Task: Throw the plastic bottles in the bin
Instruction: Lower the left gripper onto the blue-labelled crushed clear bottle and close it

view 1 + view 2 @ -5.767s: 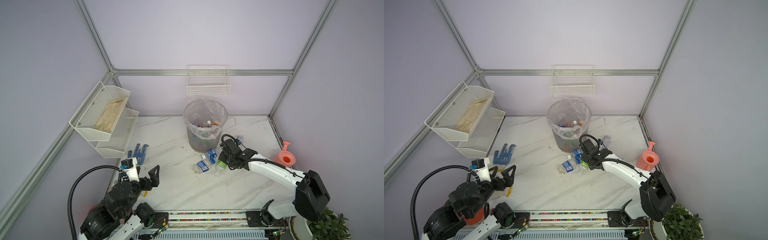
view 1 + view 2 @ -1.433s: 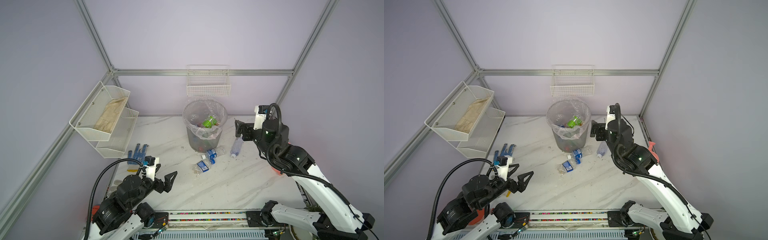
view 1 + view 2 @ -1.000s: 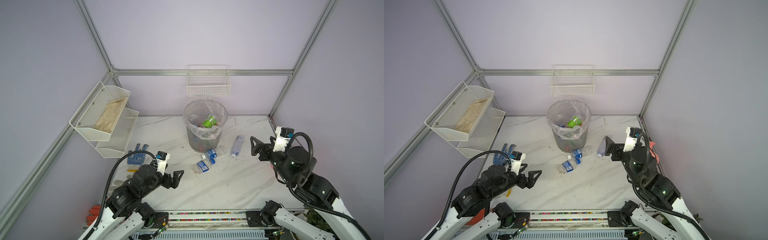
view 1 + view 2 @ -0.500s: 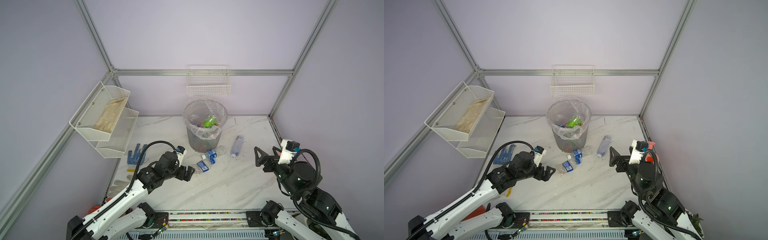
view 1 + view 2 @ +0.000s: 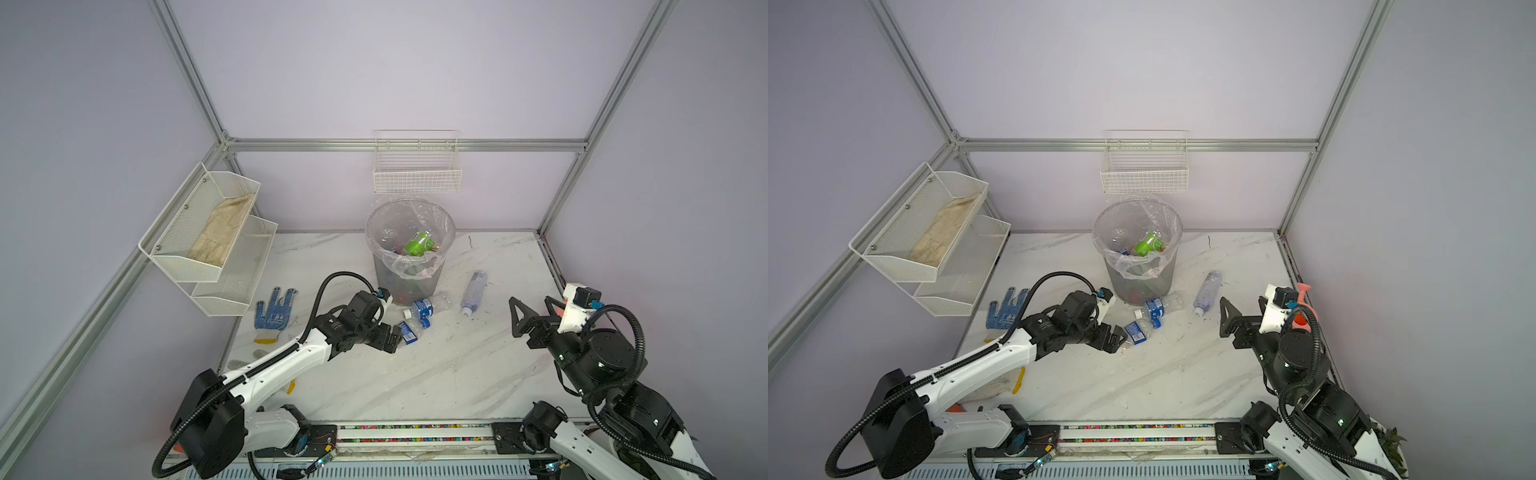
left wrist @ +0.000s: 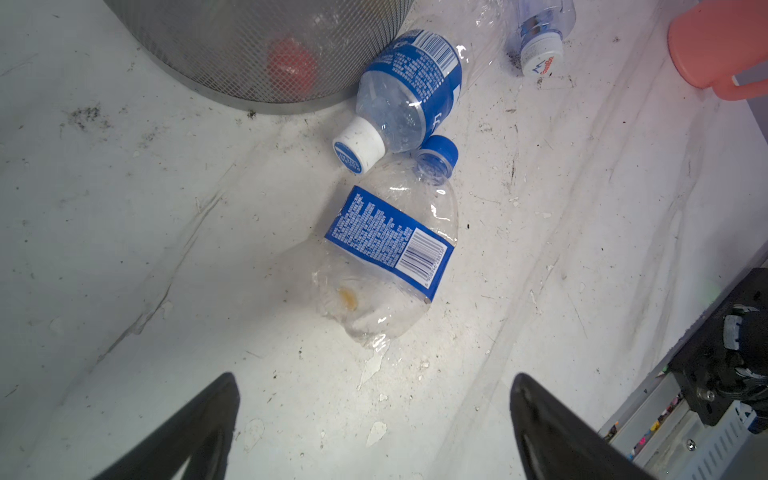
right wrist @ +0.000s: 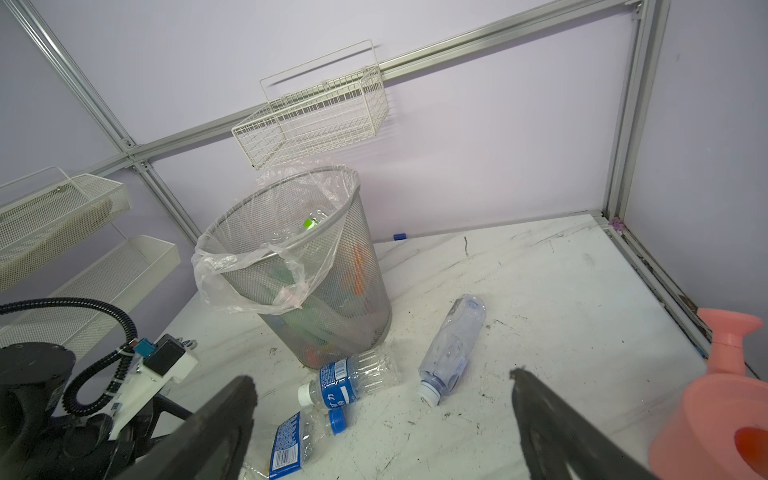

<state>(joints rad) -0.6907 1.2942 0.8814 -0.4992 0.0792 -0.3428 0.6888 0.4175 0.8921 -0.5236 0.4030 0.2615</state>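
The left end effector [image 6: 372, 380] hangs low over the table [image 5: 436, 374] with its jaws spread wide and nothing between them. The base of a crushed bottle [image 6: 386, 245] lies just ahead of the fingertips and roughly on the line between them. The step in hand looks like picking up this bottle. To do it well, the end effector should slide forward until the fingers sit on either side of the blue label, where the body is fullest, and then close across it. The flattened, crumpled base would probably fold or slip out of a grip. The approach should be straight and gentle, since the bottle's blue cap lies just beside a white-capped bottle [image 6: 409, 91] that rests against the foot of the bin [image 5: 395, 282], and a push could roll both. The crushed bottle is clear, dented and empty-looking, with a yellowish spot near its base. The white-capped one is rounder, with a blue wrap. A third, longer clear bottle [image 5: 471, 293] lies on its side a little apart from them, near the bin. The bin already holds several bottles, among them a green one [image 5: 415, 245] near the top, and its clear liner hangs over the rim. The right end effector [image 5: 530, 301] is also spread wide and empty, raised well apart from the bottles, with the pink watering can [image 7: 723, 419] close by.
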